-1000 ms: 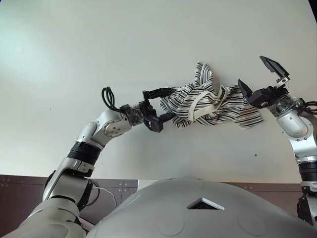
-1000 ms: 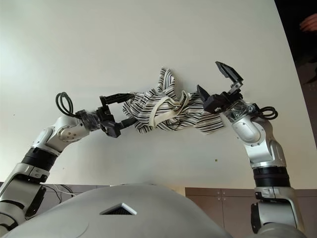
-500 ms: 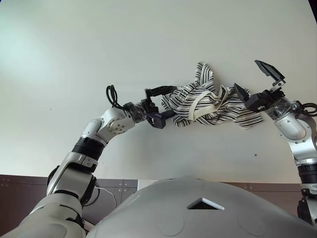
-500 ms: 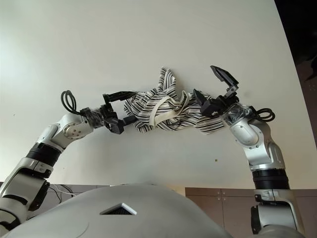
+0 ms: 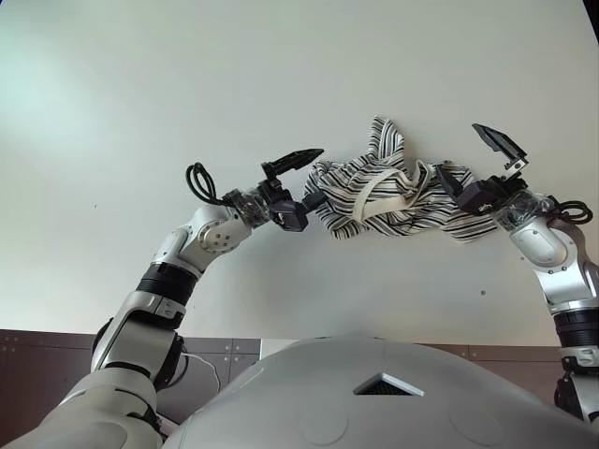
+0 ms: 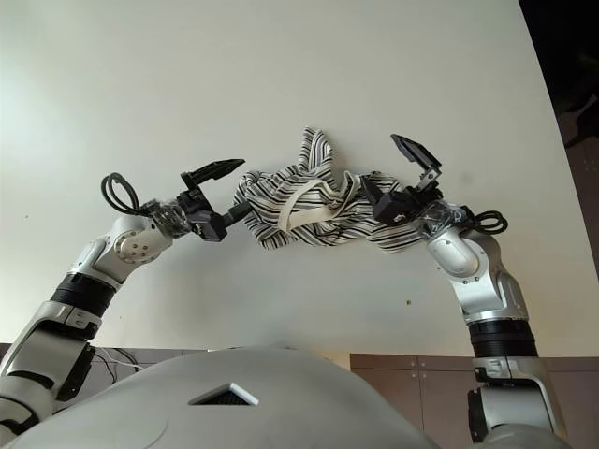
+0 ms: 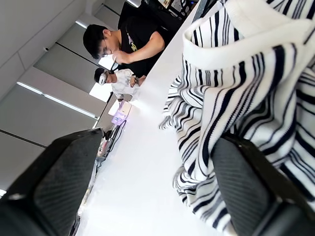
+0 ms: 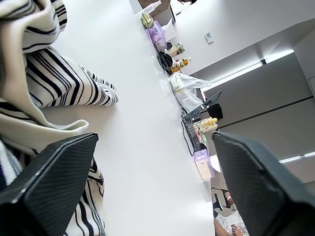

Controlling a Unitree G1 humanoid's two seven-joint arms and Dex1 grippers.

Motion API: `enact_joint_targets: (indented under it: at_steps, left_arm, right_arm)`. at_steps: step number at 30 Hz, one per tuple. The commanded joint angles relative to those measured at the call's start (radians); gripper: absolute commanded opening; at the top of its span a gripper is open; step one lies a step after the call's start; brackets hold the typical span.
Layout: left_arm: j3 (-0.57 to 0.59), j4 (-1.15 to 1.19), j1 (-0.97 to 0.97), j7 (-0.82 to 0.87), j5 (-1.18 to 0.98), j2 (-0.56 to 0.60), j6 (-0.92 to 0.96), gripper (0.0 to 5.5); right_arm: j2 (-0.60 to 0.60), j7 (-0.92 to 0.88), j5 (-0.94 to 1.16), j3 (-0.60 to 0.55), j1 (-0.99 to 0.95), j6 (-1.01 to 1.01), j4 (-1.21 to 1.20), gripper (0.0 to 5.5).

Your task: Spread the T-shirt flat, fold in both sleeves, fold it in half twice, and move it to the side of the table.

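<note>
Left eye view: left closed a little, right moved in, shirt untouched

Finds the left gripper (image 5: 304, 178) spread wide at the left edge of the T-shirt (image 5: 393, 192), its upper finger lifted higher than a second ago and its lower finger at the cloth's edge. Confirms this in the left wrist view: striped folds lie against one finger (image 7: 251, 196), with nothing pinched. Finds the right gripper (image 5: 473, 161) spread too. Has come in from just off the T-shirt's right edge to over that edge, one finger low by the stripes and the other raised above them.

Leaves the T-shirt as crumpled as before, a bunched heap on the white bench (image 5: 187, 75), in the same spot. Reads, as a judgement, as the very first step: no spreading done yet, both sides lining up for a grasp. Calls next for a firm pinch on opposite edges of the T-shirt before any outward pull.
</note>
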Motion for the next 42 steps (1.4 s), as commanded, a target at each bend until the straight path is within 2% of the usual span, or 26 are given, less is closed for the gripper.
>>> enact_joint_targets:
  at_steps: [1, 17, 22, 27, 32, 39, 42]
  left_arm:
    - [-0.030, 0.032, -0.025, -0.018, 0.036, -0.008, 0.010, 3.25]
    - [-0.024, 0.056, -0.044, 0.011, 0.057, 0.002, -0.001, 0.85]
    - [-0.012, 0.017, -0.038, -0.018, -0.013, 0.005, -0.037, 0.12]
    - [0.001, 0.003, -0.034, -0.035, -0.032, 0.034, -0.045, 0.12]
    - [0.035, -0.237, 0.020, -0.106, -0.331, 0.076, -0.083, 0.12]
    - [0.029, -0.439, 0.077, -0.280, -0.774, 0.124, -0.011, 0.12]
    - [0.029, -0.517, 0.141, -0.395, -0.949, 0.168, 0.026, 0.12]
  right_arm:
    - [0.011, 0.007, 0.005, 0.013, -0.002, 0.003, 0.006, 4.25]
    - [0.038, -0.029, -0.002, 0.016, -0.022, -0.006, 0.045, 4.25]
    - [0.049, -0.024, 0.096, -0.017, -0.001, -0.035, 0.006, 4.25]
    - [0.043, 0.047, 0.265, -0.033, 0.046, -0.065, -0.067, 4.25]
    - [0.036, 0.143, 0.447, -0.067, 0.050, -0.052, -0.099, 4.25]
    - [0.036, 0.225, 0.400, -0.037, 0.018, -0.055, -0.032, 4.25]
    - [0.029, 0.284, 0.371, 0.015, 0.018, -0.062, -0.017, 4.25]
